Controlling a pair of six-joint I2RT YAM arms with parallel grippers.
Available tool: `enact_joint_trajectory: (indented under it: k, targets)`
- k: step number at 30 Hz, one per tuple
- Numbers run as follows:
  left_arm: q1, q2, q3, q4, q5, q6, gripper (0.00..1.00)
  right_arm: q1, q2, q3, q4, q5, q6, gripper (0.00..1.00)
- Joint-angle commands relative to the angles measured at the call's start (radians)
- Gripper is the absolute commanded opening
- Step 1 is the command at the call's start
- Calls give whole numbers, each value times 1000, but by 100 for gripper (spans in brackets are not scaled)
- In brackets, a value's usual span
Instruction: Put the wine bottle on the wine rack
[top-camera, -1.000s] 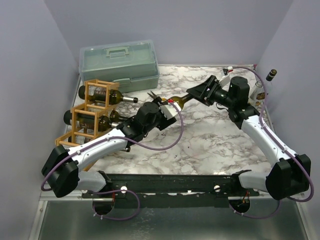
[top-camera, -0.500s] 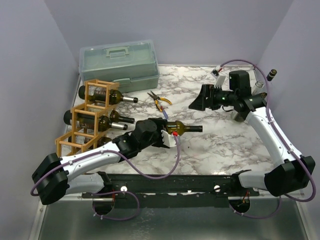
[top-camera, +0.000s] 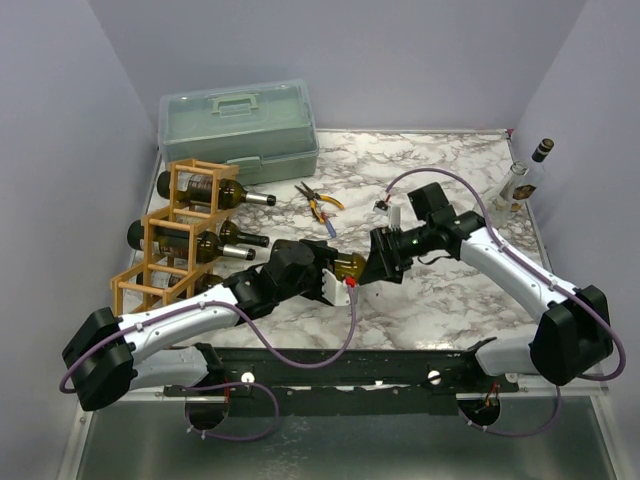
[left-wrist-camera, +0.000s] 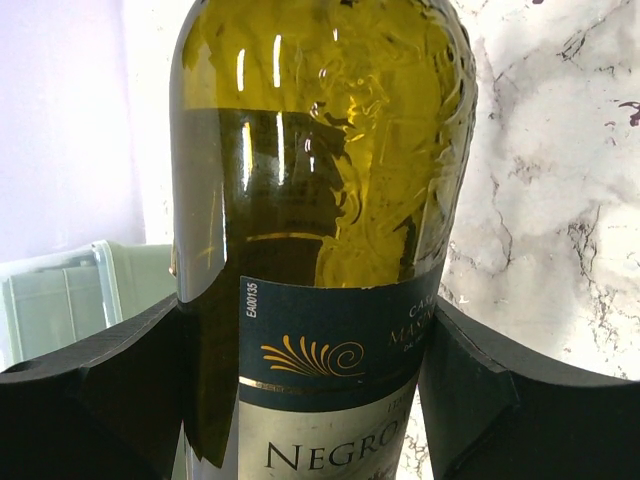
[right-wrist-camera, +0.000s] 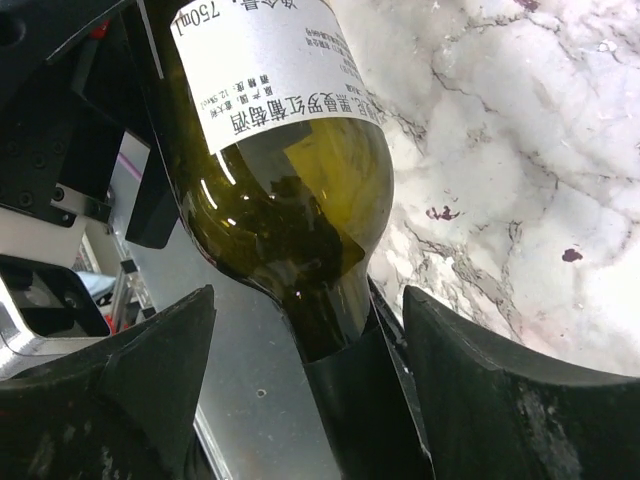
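The right gripper is back, jaws wide, seemingly loose astride the neck of the wine bottle that the left gripper clamps: handover unfinished

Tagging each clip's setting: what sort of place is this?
Probably a lab robot cell, not a home: plain lilac walls box in a marble-print tabletop, with staged props, a wine rack and a green toolbox.

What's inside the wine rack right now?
In the rack, one dark bottle lies in the top cell, at least one more bottle in the middle row, necks right. The left arm covers the bottom row's right end; contents unclear.
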Motion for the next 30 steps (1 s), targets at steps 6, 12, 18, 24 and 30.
enact_joint_trajectory:
  k: [6, 12, 18, 24, 30]
  targets:
    - [-16, -55, 10, 18, 47, 50, 0, 45, -31, -16, 9, -85, -22, 49]
    - [-40, -58, 10, 1, 75, 59, 0, 84, -38, -24, 8, -105, -31, 55]
    - [-73, -63, 9, -9, 60, 69, 0, 125, -43, -48, 18, -96, -18, 60]
    - [-79, -66, 11, -11, 56, 69, 0, 130, -43, -49, 20, -82, -23, 50]
    - [-79, -71, 1, 23, 23, 64, 0, 136, -61, -41, 30, 9, -25, 20]
